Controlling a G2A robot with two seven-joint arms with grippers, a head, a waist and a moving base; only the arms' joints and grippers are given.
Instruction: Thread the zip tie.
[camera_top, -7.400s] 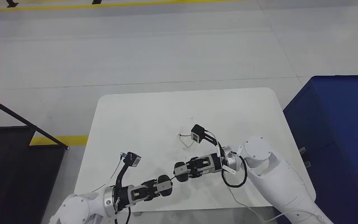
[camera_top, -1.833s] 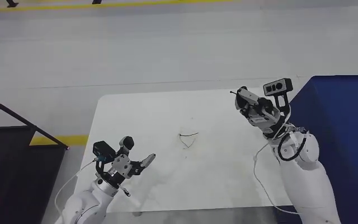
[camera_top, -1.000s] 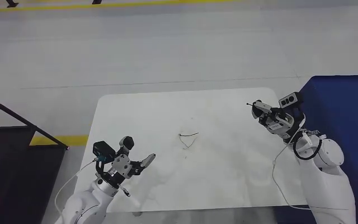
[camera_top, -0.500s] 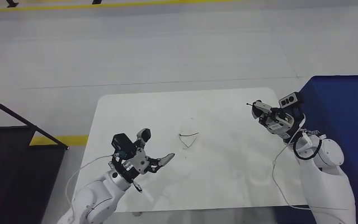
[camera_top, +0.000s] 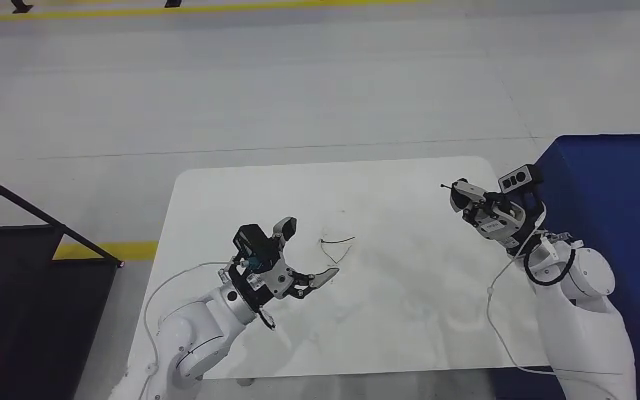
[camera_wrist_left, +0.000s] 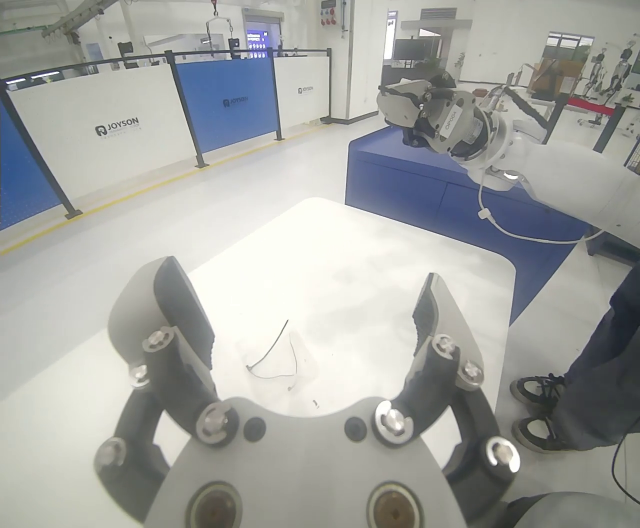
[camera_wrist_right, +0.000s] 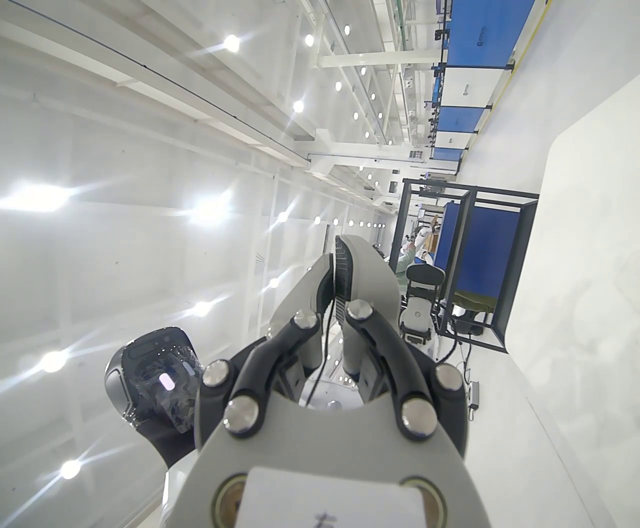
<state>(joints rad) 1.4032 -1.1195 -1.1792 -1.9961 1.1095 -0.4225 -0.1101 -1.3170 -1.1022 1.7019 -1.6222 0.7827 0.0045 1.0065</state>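
A thin black zip tie (camera_top: 337, 248) (camera_wrist_left: 272, 357) lies bent on the white table (camera_top: 430, 320), near its middle. My left gripper (camera_top: 309, 250) (camera_wrist_left: 300, 280) hovers open just on the near-left side of it, fingers spread wide with nothing between them. My right gripper (camera_top: 458, 190) (camera_wrist_right: 334, 255) is raised over the table's far right edge. It is shut, and a thin black strip, seemingly another zip tie (camera_top: 444, 185), sticks out past its tips. The left wrist view shows that right gripper (camera_wrist_left: 395, 97) high above the blue cabinet.
A blue cabinet (camera_top: 590, 200) stands against the table's right side. A person's legs and shoes (camera_wrist_left: 575, 395) are beside the table's near edge. A black frame (camera_top: 40, 290) sits on the floor to the left.
My left arm has swung from the table's front edge toward the middle, up to the zip tie. The right arm rose to the far right earlier and has since kept still.
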